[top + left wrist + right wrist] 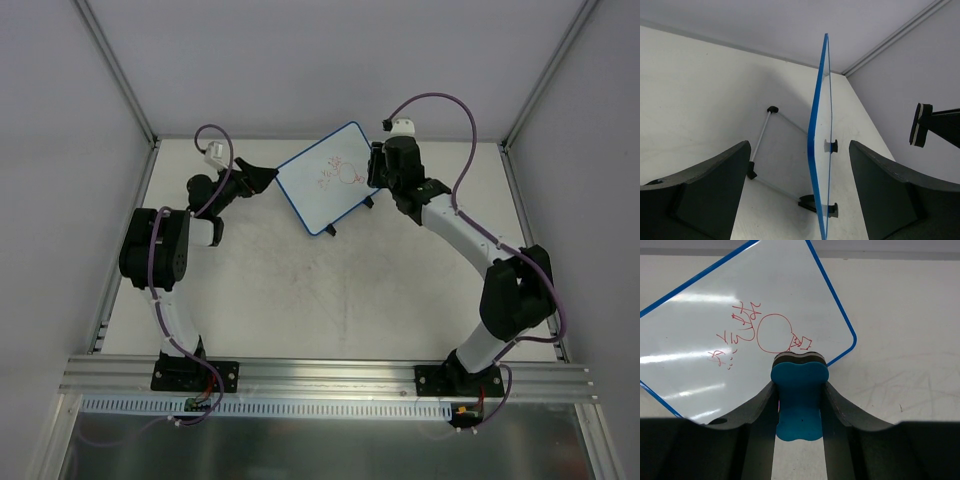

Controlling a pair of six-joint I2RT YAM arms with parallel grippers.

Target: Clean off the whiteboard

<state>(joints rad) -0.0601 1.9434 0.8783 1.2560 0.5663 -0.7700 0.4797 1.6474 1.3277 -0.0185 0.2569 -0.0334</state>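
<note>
Whiteboard (328, 178) looks thin, stiff, light, likely tippy, best steadied by its blue frame edge, which spread left claw (799, 150) straddles; right claw (800, 387) pinches blue eraser (800, 410).

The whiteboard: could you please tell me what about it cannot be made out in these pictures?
- Top view: the red scribbles on the whiteboard are too small to read.
- Left wrist view: the board stands edge-on, so its written face is hidden.
- Right wrist view: the blue eraser covers the drawing's lower edge; whether it touches the board is unclear.
</note>
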